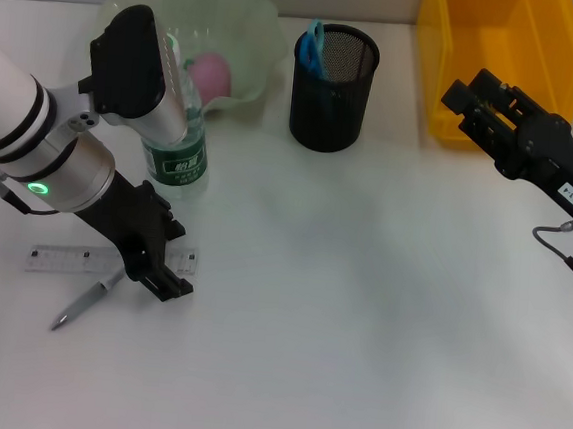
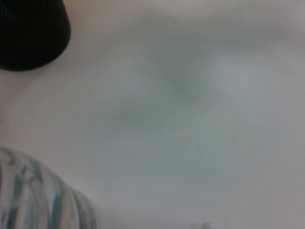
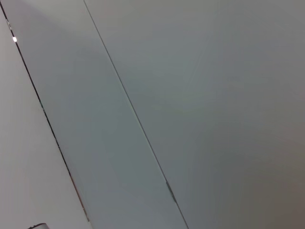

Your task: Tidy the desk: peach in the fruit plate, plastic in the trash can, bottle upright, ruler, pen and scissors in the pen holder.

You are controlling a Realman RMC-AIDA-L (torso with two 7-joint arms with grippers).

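We see the peach [image 1: 211, 75] in the plate [image 1: 252, 31] at back left, the bottle [image 1: 178, 145] upright before it, the holder [image 1: 335, 75] to its right, and the bin [image 1: 501, 63] at back right. Ruler [image 1: 62, 257] and pen [image 1: 88, 301] lie front left on the table [image 1: 358, 311].

The left arm [image 1: 14, 115] is white with 2 black bands, a silver wrist carrying a green ring light, then a black gripper [image 1: 165, 279]. The right arm [image 1: 557, 168] is black, with a white label and grey cable.
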